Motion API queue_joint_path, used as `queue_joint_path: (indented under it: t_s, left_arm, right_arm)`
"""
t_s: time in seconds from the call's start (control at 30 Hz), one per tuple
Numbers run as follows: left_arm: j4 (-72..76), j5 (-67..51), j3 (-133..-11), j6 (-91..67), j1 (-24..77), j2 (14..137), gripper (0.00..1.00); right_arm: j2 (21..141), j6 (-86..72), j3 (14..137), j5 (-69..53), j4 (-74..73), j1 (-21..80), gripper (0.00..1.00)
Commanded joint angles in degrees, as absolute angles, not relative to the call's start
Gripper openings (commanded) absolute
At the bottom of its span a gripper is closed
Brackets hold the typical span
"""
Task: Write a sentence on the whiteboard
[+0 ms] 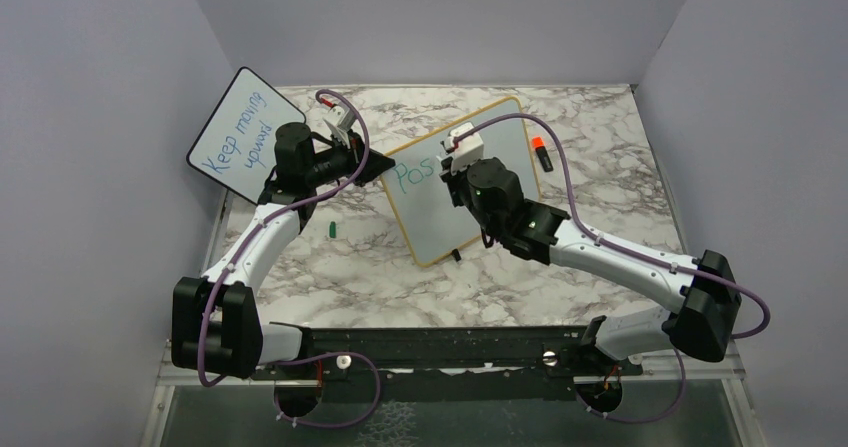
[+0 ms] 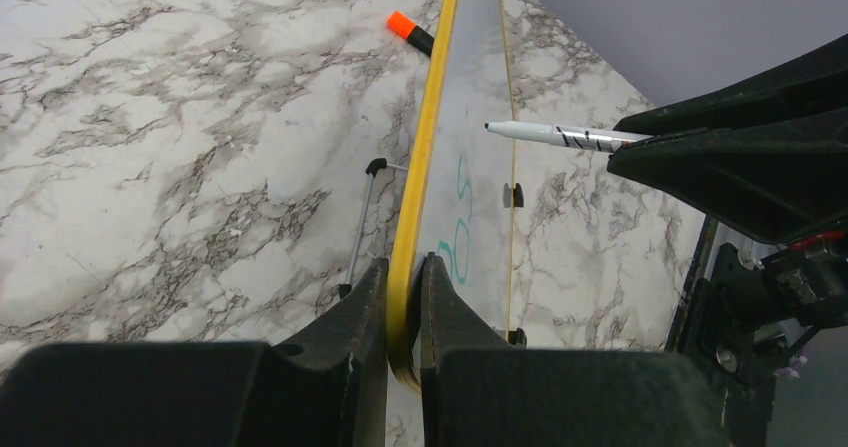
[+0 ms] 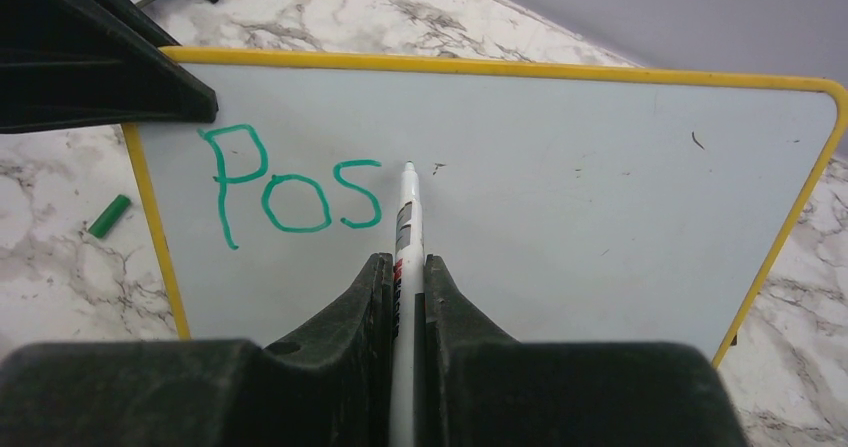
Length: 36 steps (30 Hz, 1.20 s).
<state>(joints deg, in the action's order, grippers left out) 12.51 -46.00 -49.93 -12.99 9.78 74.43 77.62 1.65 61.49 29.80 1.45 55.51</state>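
Whiteboard (image 1: 425, 222) stood propped on marble surface (image 1: 400, 287) from above, green lettering (image 1: 415, 174) "Pos" on it, at left wrist left jaws pinched its yellow frame (image 2: 425, 157) between them, at right wrist right jaws gripped white marker (image 3: 405, 217), tip beside the "s".

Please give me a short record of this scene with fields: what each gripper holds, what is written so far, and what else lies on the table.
left gripper: shut on the whiteboard, at its yellow frame
right gripper: shut on a white marker
writing: green "Pos", sentence unfinished
marker tip: just right of the "s"; contact with board unclear
on table: green cap, orange-capped marker
small board: blue "Keep moving upward", far left
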Motion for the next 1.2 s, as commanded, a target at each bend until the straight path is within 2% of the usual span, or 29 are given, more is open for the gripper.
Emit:
queue_joint_path:
  t_s: [0.0,1.17]
  left_arm:
    - [6.15,-43.95,-49.13,-8.70,10.81,76.13,0.00]
    - [6.07,-44.01,-49.22,-8.62,10.90,76.20,0.00]
  right_arm:
    - [78.14,2.12,61.64,30.06,4.98,55.08,0.00]
    - [79.46,1.55,62.18,29.44,2.73,54.05,0.00]
